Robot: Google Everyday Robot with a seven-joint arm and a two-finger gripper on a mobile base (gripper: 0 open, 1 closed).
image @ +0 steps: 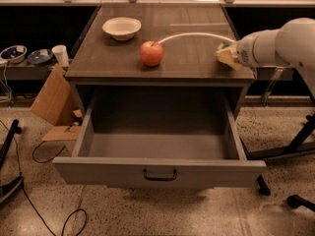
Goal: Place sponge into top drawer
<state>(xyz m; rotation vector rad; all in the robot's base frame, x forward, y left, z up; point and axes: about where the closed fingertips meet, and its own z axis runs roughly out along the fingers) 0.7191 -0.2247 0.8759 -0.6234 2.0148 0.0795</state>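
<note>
The sponge [225, 58], pale yellow foam with a dark green top, is at the right edge of the cabinet top, held at the tip of my gripper [232, 54]. The gripper reaches in from the right on the white arm [268, 47] and is shut on the sponge, just above the surface near the front right corner. The top drawer [157, 172] is pulled fully open below, with its dark bar handle [160, 174] at the centre of the front panel. Its inside holds nothing. The sponge is behind and above the drawer's right side wall.
A red apple [151, 53] sits mid-front on the cabinet top and a white bowl [121, 27] at the back left. A thin white cord [197, 34] arcs from apple to gripper. Cardboard [51, 100] leans left of the cabinet. Cables lie on the floor; black legs [295, 146] stand on the right.
</note>
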